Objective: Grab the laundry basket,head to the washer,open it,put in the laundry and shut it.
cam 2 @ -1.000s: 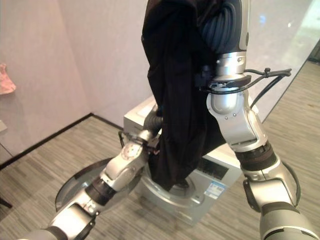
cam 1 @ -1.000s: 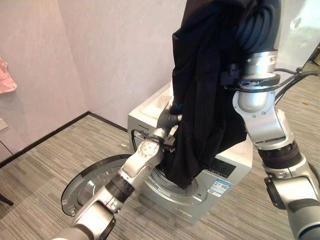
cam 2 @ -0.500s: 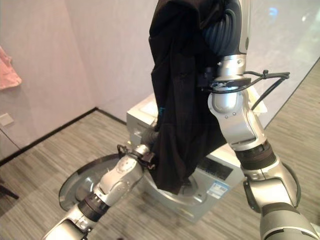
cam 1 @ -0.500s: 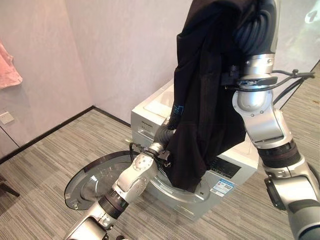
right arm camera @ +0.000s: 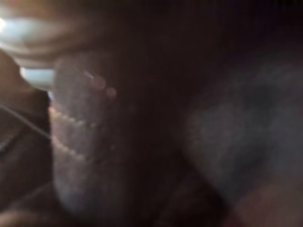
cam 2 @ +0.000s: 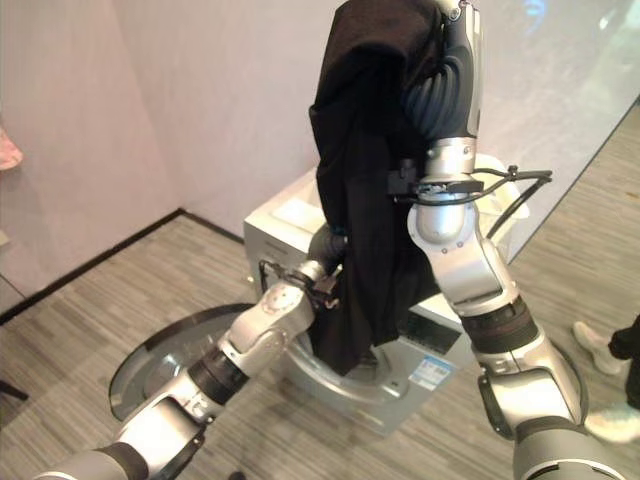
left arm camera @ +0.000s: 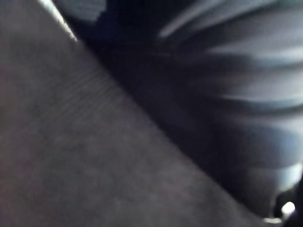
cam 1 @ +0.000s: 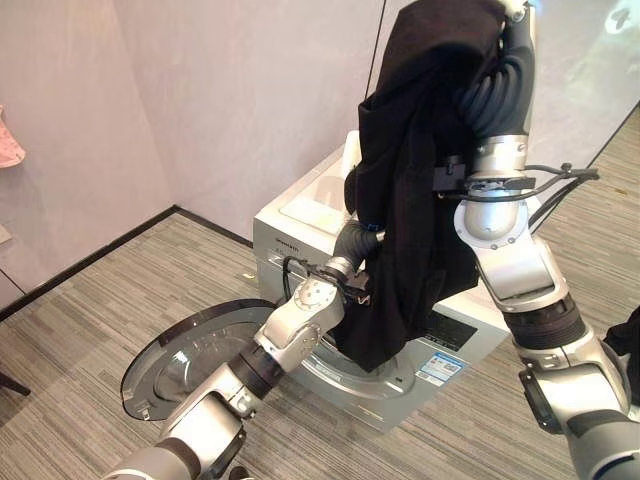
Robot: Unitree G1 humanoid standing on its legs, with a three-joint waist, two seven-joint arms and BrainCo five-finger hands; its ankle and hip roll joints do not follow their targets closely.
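Observation:
A black garment (cam 1: 410, 200) hangs draped over my raised right hand (cam 1: 497, 85), whose fingers are hidden under the cloth. Its lower end dangles in front of the washer's round opening (cam 1: 385, 385). The white washer (cam 1: 300, 215) stands against the wall with its dark glass door (cam 1: 185, 360) swung wide open to the left. My left hand (cam 1: 355, 243) reaches into the side of the garment at mid height, and the cloth covers its fingers. Dark fabric (left arm camera: 71, 142) lies right against the left wrist view, and likewise dark cloth (right arm camera: 142, 118) in the right wrist view.
The washer sits in a corner of pale walls on grey striped flooring (cam 1: 90, 310). A pink cloth (cam 1: 8, 140) hangs on the left wall. A person's light shoes (cam 2: 597, 342) stand on the floor at the right.
The camera has shifted a little. My left hand has sunk slightly along the hanging garment. The garment stays draped over my raised right hand.

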